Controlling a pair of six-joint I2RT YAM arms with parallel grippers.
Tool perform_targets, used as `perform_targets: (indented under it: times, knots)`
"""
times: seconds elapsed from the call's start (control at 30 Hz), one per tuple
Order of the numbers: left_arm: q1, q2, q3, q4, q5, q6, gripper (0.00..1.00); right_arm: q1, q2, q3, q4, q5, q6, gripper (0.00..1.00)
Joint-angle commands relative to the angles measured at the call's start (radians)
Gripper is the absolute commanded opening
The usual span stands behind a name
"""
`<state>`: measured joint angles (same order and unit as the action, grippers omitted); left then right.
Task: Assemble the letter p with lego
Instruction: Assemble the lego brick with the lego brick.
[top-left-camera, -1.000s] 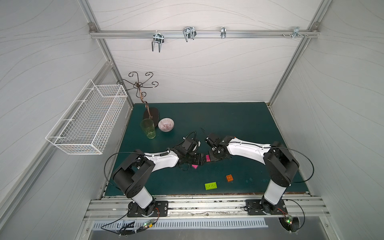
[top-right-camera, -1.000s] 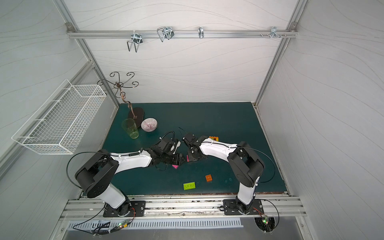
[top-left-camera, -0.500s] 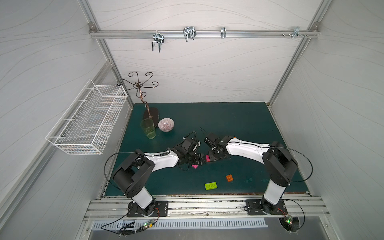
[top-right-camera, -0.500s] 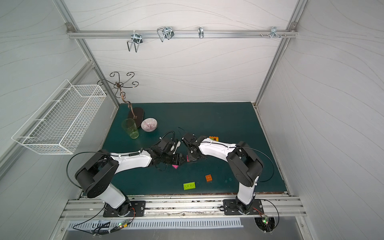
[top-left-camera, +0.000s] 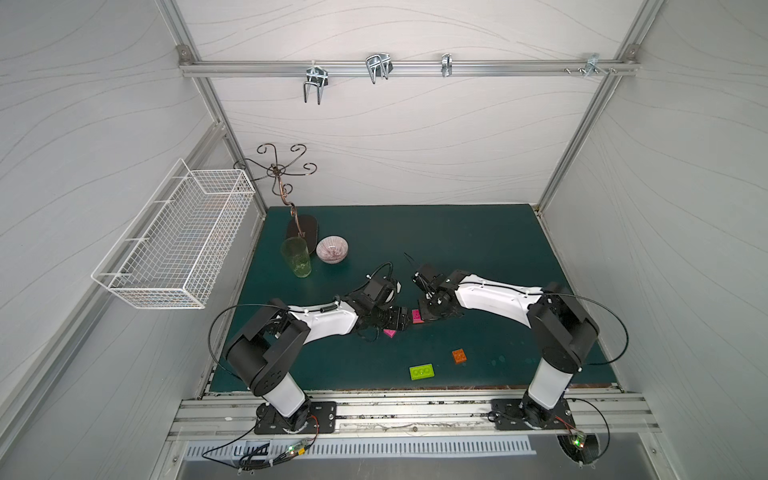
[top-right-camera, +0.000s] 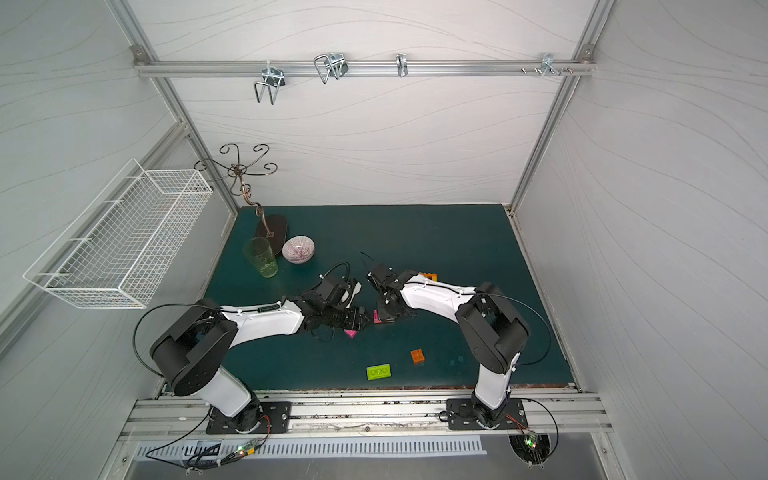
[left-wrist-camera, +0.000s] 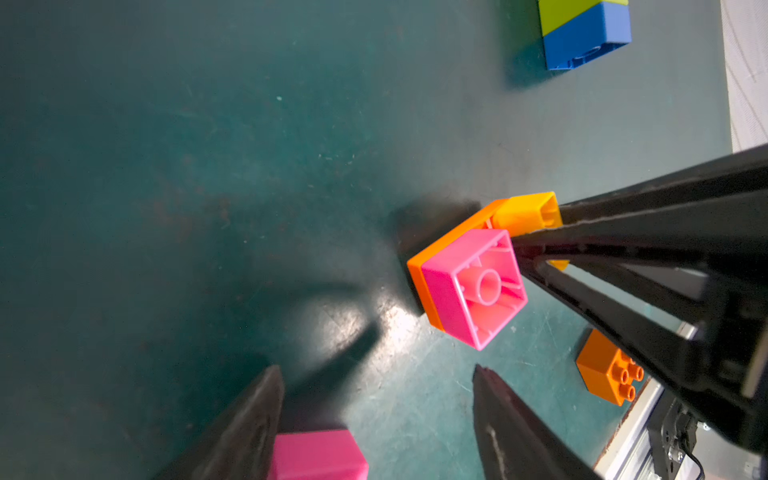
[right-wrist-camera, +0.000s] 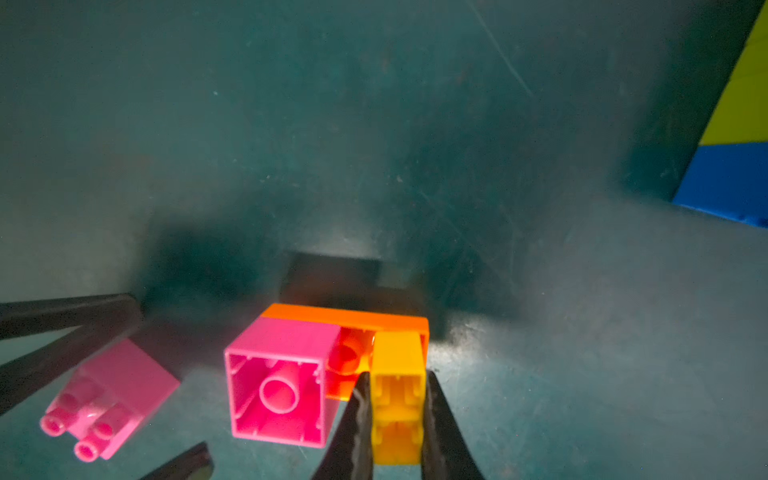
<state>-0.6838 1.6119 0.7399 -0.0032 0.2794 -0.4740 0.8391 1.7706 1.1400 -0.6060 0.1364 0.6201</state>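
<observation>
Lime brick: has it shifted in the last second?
No. The lime brick lies just where it did, at the same offset from the loose orange brick and just as near the table's front edge.

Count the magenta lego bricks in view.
2. One square magenta plastic brick is attached alongside the yellow brick that the right end effector grips; the other magenta brick lies on the green mat between the left end effector's open fingers. Others may be hidden.

White wave-patterned walls (top-left-camera: 395, 137), aluminium rail (top-left-camera: 498, 69) with metal hooks (top-left-camera: 316, 83), white wire basket (top-left-camera: 174, 245), dark green tabletop (top-left-camera: 457, 241)
</observation>
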Motion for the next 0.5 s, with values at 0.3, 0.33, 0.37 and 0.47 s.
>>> perform_targets:
  times: [0.3, 0.33, 0.37, 0.47]
  knots:
    - [-0.005, -0.065, -0.001, 0.051, 0.007, 0.011, 0.76, 0.004, 0.061, -0.009, -0.097, 0.041, -0.018, 0.0]
    - [-0.005, -0.073, -0.006, 0.062, 0.012, 0.011, 0.78, 0.009, 0.065, -0.009, -0.097, 0.046, -0.017, 0.0]
    - [-0.006, -0.079, -0.011, 0.07, 0.015, 0.011, 0.79, 0.015, 0.071, -0.008, -0.099, 0.051, -0.016, 0.0]
    - [-0.012, -0.086, -0.015, 0.083, 0.012, 0.009, 0.81, 0.028, 0.089, -0.01, -0.096, 0.058, -0.011, 0.0]
